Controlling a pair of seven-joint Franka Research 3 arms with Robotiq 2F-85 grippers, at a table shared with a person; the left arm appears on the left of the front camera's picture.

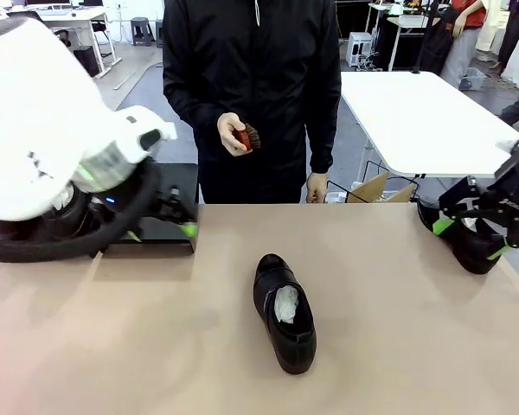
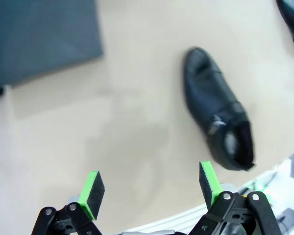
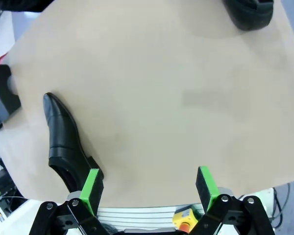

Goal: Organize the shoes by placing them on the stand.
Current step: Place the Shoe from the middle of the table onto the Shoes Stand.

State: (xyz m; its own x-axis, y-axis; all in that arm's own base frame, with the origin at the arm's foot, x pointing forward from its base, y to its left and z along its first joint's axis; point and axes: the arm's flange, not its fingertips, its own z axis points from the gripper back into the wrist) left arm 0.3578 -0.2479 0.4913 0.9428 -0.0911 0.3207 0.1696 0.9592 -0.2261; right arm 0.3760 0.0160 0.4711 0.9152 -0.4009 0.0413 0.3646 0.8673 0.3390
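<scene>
One of the shoes (image 1: 285,316) lies mid-table, nearest the camera. The left gripper (image 2: 149,183) and right gripper (image 3: 149,183) hang wide open and empty. A second shoe (image 1: 471,246) sits at the table's right edge, and the stand (image 1: 156,235) at far left. Beyond, a person's hand (image 1: 232,134) holds a brush (image 1: 247,137).

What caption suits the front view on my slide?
Person holds brush; black shoe lies mid-table between open left gripper and open right gripper; stand at left.

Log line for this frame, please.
left pincer open near stand | right pincer open by right-edge shoe | middle shoe lying on table, unheld | person's hand holding brush
</scene>
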